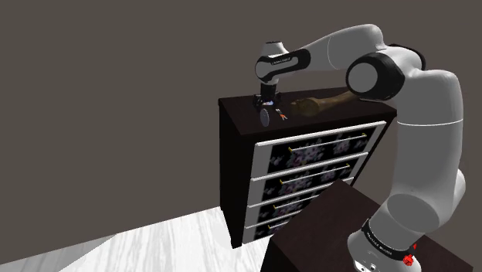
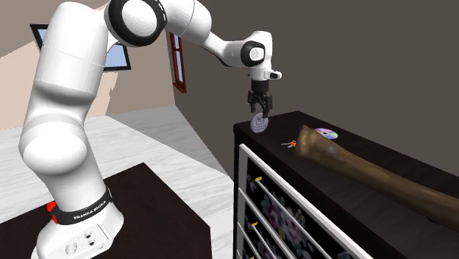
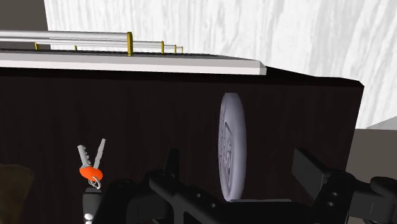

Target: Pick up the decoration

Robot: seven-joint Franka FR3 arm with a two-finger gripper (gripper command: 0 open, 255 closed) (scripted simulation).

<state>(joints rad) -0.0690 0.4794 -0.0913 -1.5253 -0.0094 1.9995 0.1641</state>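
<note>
Starting at the second exterior view's left, I am watching the white arm [image 2: 66, 118] rising from its dark stand [image 2: 147, 206] and reaching across to the near corner of the dresser [image 2: 338, 202]. The fingers [image 2: 254, 104] are pointing straight down over that corner. Right beneath them a grey disc [image 2: 258, 123] is standing on its edge on the dark dresser top, close to the front edge.

In the wrist view the fingers [image 3: 310, 168] are standing wide apart. The disc [image 3: 230, 146] is sitting upright between them, nearer one finger than the other, and neither is touching it, so nothing is being held.

Moving on to the right, a small bunch of keys [image 2: 289, 144] with an orange tag is lying flat on the top, near the disc but apart from it. Next a shiny CD [image 2: 325, 133] is lying farther back. A long brown club-shaped piece [image 2: 368, 171] is stretching from beside the keys toward the view's right edge. Below the top, the white-framed drawers [image 2: 276, 213] are showing dark flowered fronts.
</note>
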